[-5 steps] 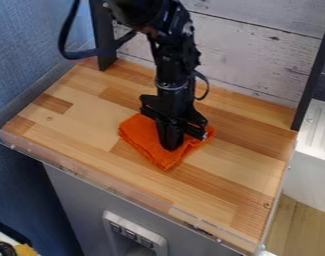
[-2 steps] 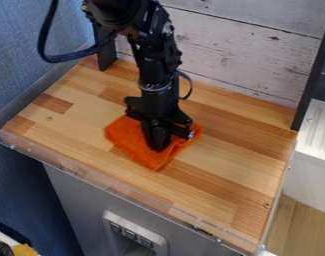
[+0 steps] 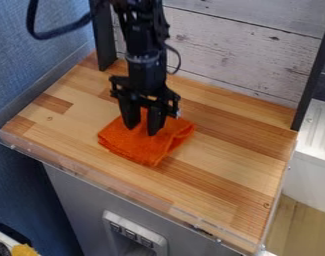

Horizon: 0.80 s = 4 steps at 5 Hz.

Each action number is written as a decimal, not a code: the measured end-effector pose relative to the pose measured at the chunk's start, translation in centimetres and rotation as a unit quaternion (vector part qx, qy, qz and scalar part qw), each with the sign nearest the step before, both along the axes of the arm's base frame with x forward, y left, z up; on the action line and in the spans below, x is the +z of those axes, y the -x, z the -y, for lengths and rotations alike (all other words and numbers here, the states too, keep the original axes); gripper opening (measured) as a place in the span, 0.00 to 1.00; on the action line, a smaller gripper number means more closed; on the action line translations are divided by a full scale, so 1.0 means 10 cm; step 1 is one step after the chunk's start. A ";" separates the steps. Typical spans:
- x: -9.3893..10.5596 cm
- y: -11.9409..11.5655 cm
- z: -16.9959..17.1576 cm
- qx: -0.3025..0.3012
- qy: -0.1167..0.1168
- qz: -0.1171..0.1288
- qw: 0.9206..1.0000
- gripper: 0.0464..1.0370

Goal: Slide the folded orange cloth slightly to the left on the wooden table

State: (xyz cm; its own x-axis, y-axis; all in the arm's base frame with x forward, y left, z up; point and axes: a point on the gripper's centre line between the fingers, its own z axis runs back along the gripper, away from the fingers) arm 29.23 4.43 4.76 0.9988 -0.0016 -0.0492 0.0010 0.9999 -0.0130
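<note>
My gripper (image 3: 142,131) hangs down over the left-centre part of the wooden tabletop. Its two fingers stand apart, with orange showing between them. Beneath and around the fingertips lies a folded orange cloth (image 3: 139,147), flat on the wood, with one corner pointing toward the front edge. Part of the cloth's back side is hidden behind the fingers. Whether the tips touch the cloth, I cannot tell.
The wooden tabletop (image 3: 238,165) has a clear raised strip (image 3: 111,188) along its front edge. Black posts stand at the back left and right, before a whitewashed plank wall (image 3: 238,55). A blue wall borders the left side.
The cloth has slid left along with my gripper. Since the last earlier frame, the gripper has risen and its fingers have spread.
</note>
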 end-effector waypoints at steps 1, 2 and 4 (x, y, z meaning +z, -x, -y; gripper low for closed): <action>0.21 -0.11 -0.07 0.003 0.001 0.002 1.000 0.96; 0.48 -0.20 -0.12 0.002 -0.002 0.015 1.000 0.96; 0.69 -0.28 -0.27 0.003 -0.007 0.024 1.000 0.96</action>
State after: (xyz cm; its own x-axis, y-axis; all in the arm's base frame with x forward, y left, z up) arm 31.99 7.15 11.61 1.0000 0.0041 -0.0003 -0.0041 1.0000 0.0014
